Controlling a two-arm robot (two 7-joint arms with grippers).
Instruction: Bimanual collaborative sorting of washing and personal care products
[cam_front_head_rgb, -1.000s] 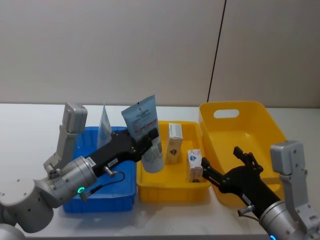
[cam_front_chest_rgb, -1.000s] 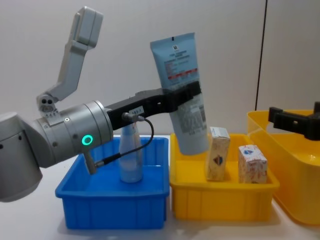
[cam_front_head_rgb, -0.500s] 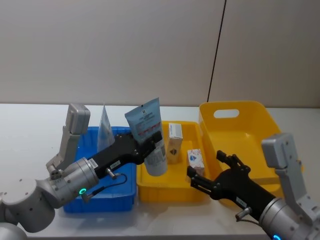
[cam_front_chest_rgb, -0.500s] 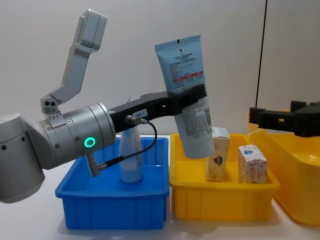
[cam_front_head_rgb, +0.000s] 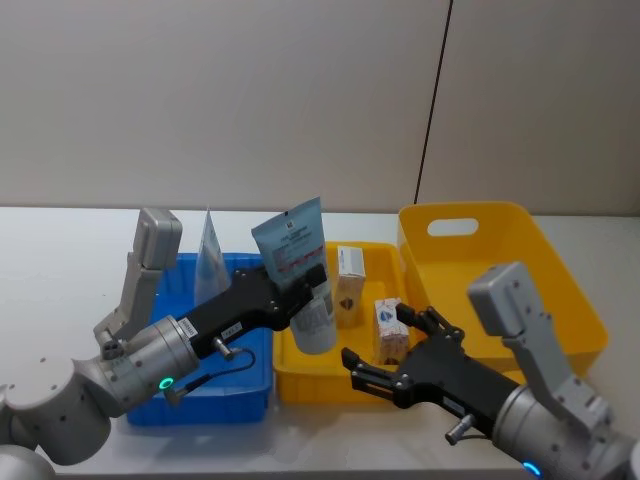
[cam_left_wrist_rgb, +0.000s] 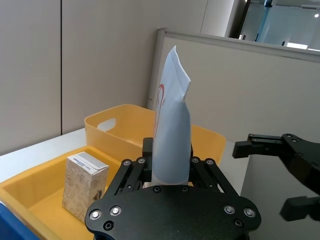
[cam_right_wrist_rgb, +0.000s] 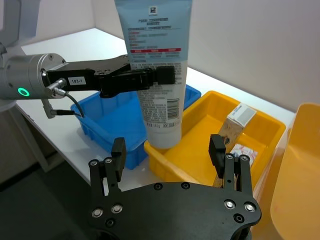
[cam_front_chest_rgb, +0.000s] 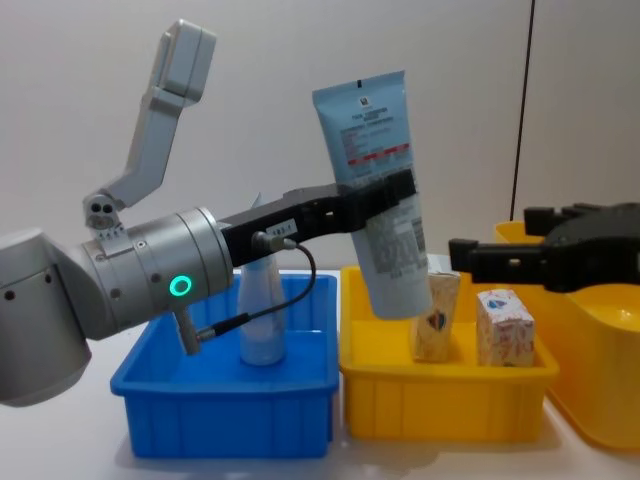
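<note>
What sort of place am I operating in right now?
Most likely an office-style lab test bench: a white table backed by plain partition panels, with a blue bin and yellow bins laid out for sorting. The left gripper holds a tube above them; the right gripper hovers open nearby.

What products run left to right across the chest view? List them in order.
standing tube in the blue bin → held tube, clamped by the jaws of the left gripper → taller carton → shorter carton, both cartons in the small yellow bin.
</note>
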